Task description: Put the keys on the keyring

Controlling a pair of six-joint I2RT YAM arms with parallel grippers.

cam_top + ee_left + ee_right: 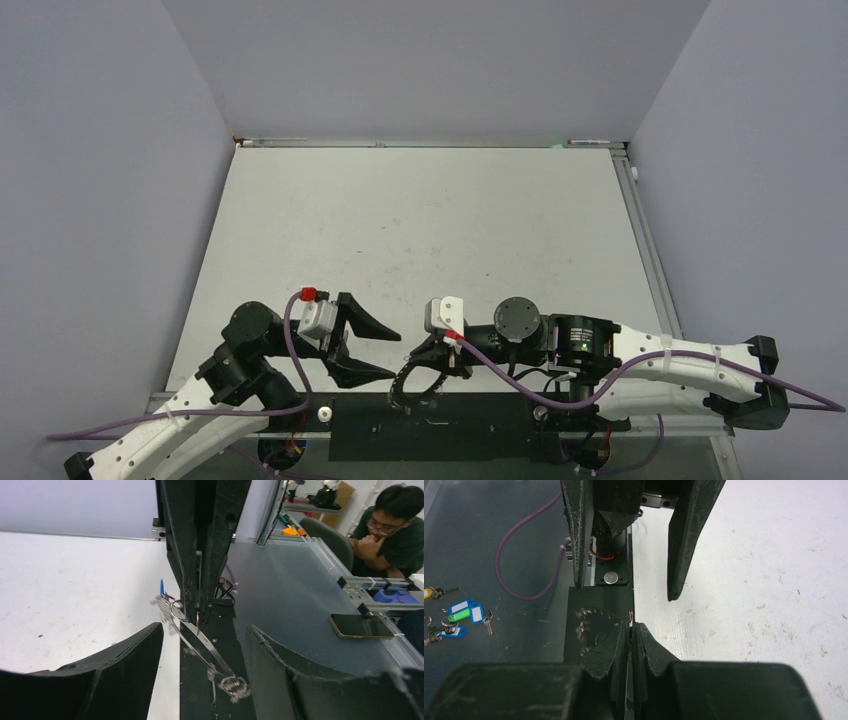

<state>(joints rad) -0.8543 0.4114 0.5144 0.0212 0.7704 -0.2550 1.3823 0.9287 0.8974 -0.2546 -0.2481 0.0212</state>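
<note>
My right gripper (432, 358) is shut on the rim of the keyring (408, 383), a grey metal ring fringed with small wire loops, held over the table's near edge. In the right wrist view its pads (630, 630) pinch the thin rim, with the ring's loops (586, 622) just left. In the left wrist view the keyring (200, 640) shows edge-on under the right fingers (200, 555). A small blue key (161, 586) hangs at the ring's far end. The dark key is not visible. My left gripper (396, 354) is open and empty, its jaws either side of the ring (205, 650).
A black strip (450, 425) runs along the table's near edge. Below the table at left lie spare keys with blue and green tags (464, 612). A person (395, 525) sits off to the right, a phone (360, 626) on the side surface.
</note>
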